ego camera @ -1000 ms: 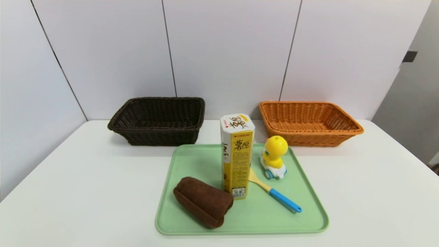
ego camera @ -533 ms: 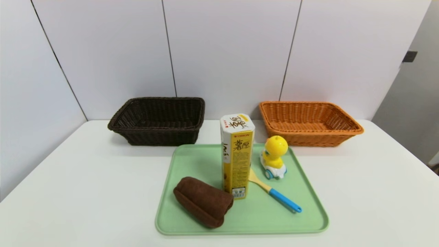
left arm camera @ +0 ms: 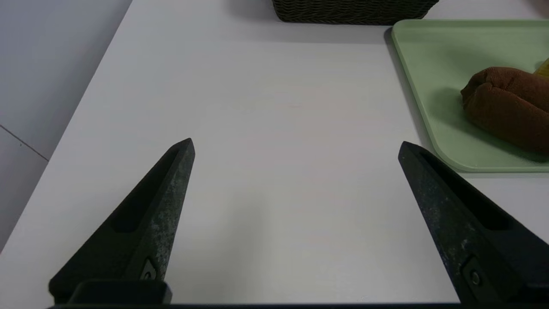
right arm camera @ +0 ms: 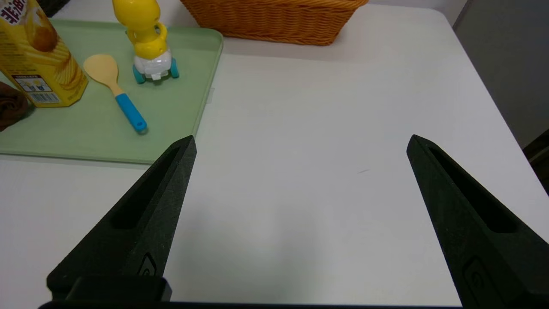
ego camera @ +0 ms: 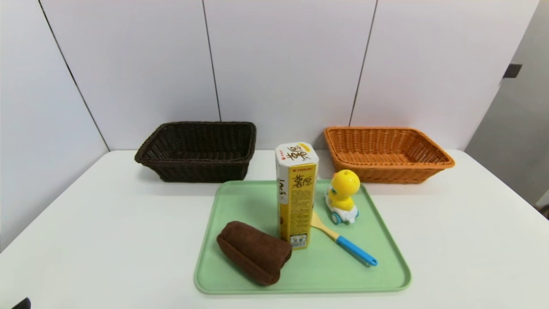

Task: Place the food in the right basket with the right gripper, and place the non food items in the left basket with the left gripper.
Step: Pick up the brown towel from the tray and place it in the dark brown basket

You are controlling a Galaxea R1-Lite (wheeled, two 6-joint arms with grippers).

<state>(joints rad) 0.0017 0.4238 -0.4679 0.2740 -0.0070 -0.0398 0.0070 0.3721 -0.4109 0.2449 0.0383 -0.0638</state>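
Observation:
A tall yellow-and-white snack carton (ego camera: 297, 195) stands upright in the middle of a green tray (ego camera: 377, 274). On the tray beside it lie a rolled brown towel (ego camera: 254, 252), a blue-handled spatula (ego camera: 344, 244) and a yellow duck toy (ego camera: 342, 195). The dark brown left basket (ego camera: 197, 151) and the orange right basket (ego camera: 386, 153) stand empty behind the tray. My left gripper (left arm camera: 296, 143) hangs open over bare table left of the tray, the towel (left arm camera: 510, 105) off to its right. My right gripper (right arm camera: 300, 141) is open over bare table right of the tray.
The white table (ego camera: 107, 223) ends at a white panelled wall just behind the baskets. A grey partition (ego camera: 510, 128) stands off the table's right edge. A dark bit of the left arm (ego camera: 22, 304) shows at the head view's bottom left corner.
A dark tip of the left arm has come into the head view's bottom left corner. Nothing on the tray has moved.

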